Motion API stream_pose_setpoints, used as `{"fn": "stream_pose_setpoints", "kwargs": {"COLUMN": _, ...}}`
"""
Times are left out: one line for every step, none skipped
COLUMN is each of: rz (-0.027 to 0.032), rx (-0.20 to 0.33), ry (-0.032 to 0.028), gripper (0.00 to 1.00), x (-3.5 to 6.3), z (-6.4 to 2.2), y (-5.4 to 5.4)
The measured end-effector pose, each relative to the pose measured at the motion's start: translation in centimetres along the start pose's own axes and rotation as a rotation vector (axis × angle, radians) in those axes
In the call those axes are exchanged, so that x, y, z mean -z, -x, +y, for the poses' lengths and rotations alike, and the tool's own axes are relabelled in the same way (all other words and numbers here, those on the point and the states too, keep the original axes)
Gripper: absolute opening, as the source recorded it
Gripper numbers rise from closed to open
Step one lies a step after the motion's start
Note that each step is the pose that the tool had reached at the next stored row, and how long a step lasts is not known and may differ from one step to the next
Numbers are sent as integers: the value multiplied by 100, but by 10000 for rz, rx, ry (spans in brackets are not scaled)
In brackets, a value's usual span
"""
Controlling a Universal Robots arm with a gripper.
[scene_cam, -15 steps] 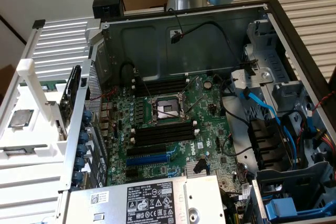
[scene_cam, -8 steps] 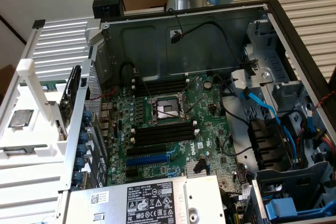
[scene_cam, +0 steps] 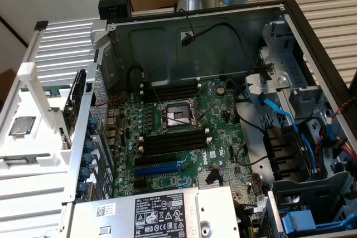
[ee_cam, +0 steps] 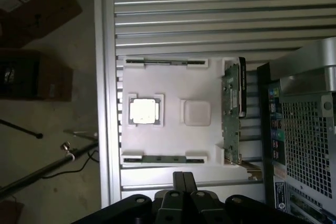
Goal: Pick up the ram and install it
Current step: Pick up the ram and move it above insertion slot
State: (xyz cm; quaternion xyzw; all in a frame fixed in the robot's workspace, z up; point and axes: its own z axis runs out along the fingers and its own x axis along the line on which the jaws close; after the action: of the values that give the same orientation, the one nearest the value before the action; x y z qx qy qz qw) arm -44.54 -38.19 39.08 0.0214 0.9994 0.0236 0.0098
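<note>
Two sticks are counted on edge in the white tray (ee_cam: 173,140): the nearer ram (ee_cam: 164,158) and the farther ram (ee_cam: 165,62). One processor chip (ee_cam: 144,111) is seen between them. The gripper (ee_cam: 184,176) is held closed and empty, high above the tray.

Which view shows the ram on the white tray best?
The wrist view: it looks straight down on the tray, where the ram sits edge-on between white clips. The exterior view shows only a thin, oblique sliver of it at the exterior view's left.
</note>
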Motion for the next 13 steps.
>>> {"fn": "stream_pose_setpoints", "kwargs": {"rz": 18, "rx": 363, "ry": 6, "gripper": 10, "x": -1, "z": 0, "y": -1}}
{"fn": "stream_pose_setpoints", "kwargs": {"rz": 27, "rx": 549, "ry": 10, "gripper": 10, "x": -2, "z": 0, "y": -1}}
{"fn": "stream_pose_setpoints", "kwargs": {"rz": 34, "rx": 717, "ry": 13, "gripper": 10, "x": -3, "z": 0, "y": -1}}
{"fn": "stream_pose_setpoints", "kwargs": {"rz": 42, "rx": 903, "ry": 17, "gripper": 10, "x": -4, "z": 0, "y": -1}}
{"fn": "stream_pose_setpoints", "kwargs": {"rz": 72, "rx": 1458, "ry": 26, "gripper": 10, "x": -13, "z": 0, "y": -1}}
{"fn": "stream_pose_setpoints", "kwargs": {"rz": 88, "rx": 1823, "ry": 40, "gripper": 10, "x": -24, "z": -1, "y": -1}}
{"fn": "stream_pose_setpoints", "kwargs": {"rz": 106, "rx": 2186, "ry": 66, "gripper": 10, "x": -29, "z": -1, "y": -2}}
{"fn": "stream_pose_setpoints", "kwargs": {"rz": 114, "rx": 2361, "ry": 77, "gripper": 10, "x": -30, "z": -1, "y": -2}}
{"fn": "stream_pose_setpoints", "kwargs": {"rz": 122, "rx": 2550, "ry": 88, "gripper": 10, "x": -31, "z": -1, "y": -2}}
{"fn": "stream_pose_setpoints", "kwargs": {"rz": 128, "rx": 2725, "ry": 100, "gripper": 10, "x": -33, "z": -1, "y": -2}}
{"fn": "stream_pose_setpoints", "kwargs": {"rz": 138, "rx": 2904, "ry": 111, "gripper": 10, "x": -33, "z": -2, "y": -2}}
{"fn": "stream_pose_setpoints", "kwargs": {"rz": 146, "rx": 3100, "ry": 122, "gripper": 10, "x": -35, "z": -1, "y": -2}}
{"fn": "stream_pose_setpoints", "kwargs": {"rz": 155, "rx": 3280, "ry": 131, "gripper": 10, "x": -35, "z": -1, "y": -2}}
